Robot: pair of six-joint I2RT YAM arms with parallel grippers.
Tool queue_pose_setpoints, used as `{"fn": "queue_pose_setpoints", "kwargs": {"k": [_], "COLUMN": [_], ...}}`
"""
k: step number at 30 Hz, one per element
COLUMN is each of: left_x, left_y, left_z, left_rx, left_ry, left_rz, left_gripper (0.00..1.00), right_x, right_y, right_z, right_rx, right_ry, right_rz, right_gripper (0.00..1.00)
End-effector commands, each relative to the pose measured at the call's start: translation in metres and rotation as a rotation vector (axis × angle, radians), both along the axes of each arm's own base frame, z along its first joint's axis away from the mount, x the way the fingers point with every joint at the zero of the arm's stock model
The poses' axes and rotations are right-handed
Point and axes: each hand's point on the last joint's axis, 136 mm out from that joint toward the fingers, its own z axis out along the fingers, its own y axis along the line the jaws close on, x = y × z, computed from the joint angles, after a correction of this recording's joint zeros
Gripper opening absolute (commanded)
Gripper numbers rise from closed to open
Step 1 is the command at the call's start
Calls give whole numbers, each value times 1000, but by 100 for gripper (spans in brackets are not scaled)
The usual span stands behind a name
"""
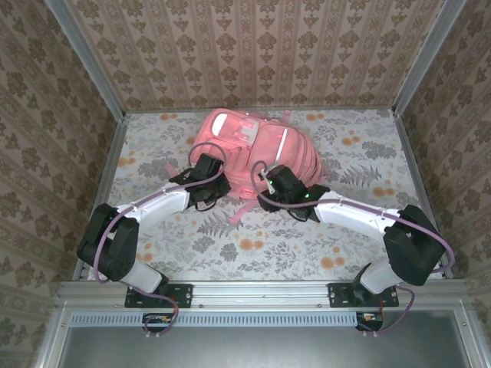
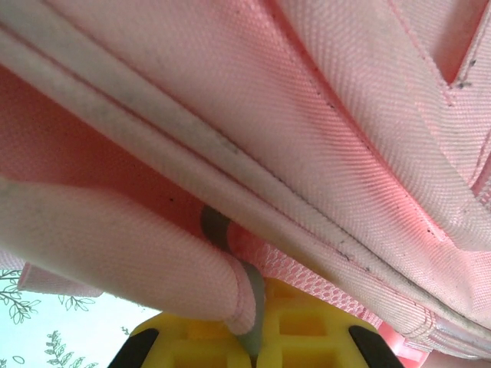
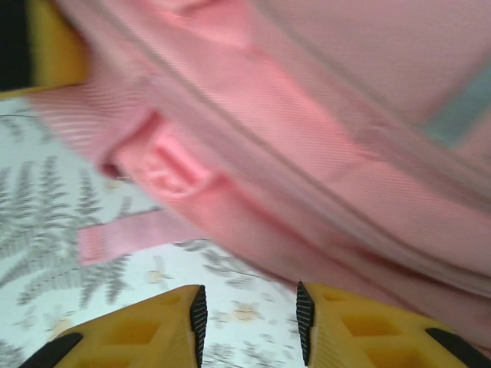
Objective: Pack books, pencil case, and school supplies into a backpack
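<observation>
Two pincers work at the pink backpack (image 1: 257, 142), which lies flat mid-tabletop (image 1: 360, 230). Left pincer (image 2: 257, 341) is clenched on a fold of the bag's fabric by the white trim, at its near-left edge. Right pincer (image 3: 252, 318) is released, nothing between its fingers, just beside the bag's near edge and a loose strap (image 3: 130, 234). Bag looks soft, floppy, probably light; the cloth will sag and slip. Best holds: piped seams or strap webbing, not flat panels.
</observation>
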Motion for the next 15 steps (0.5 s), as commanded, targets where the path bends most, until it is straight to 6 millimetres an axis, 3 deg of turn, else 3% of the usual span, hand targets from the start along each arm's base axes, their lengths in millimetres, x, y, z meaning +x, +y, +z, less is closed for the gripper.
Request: {"fn": "queue_pose_setpoints", "kwargs": {"k": [1, 6, 15], "left_x": [2, -1, -4], "left_y": [-13, -15, -15], "left_z": [20, 18, 20], "left_rx": [-41, -47, -52], "left_ry": [-17, -1, 25], "left_rz": [-10, -9, -3], "left_gripper": [0, 0, 0], "right_x": [-2, -16, -3], "right_y": [19, 39, 48], "right_z": [-2, -21, -55], "right_rx": [23, -38, -100], "right_ry": [-82, -162, -220], "right_rz": [43, 83, 40], "right_gripper": [39, 34, 34]}}
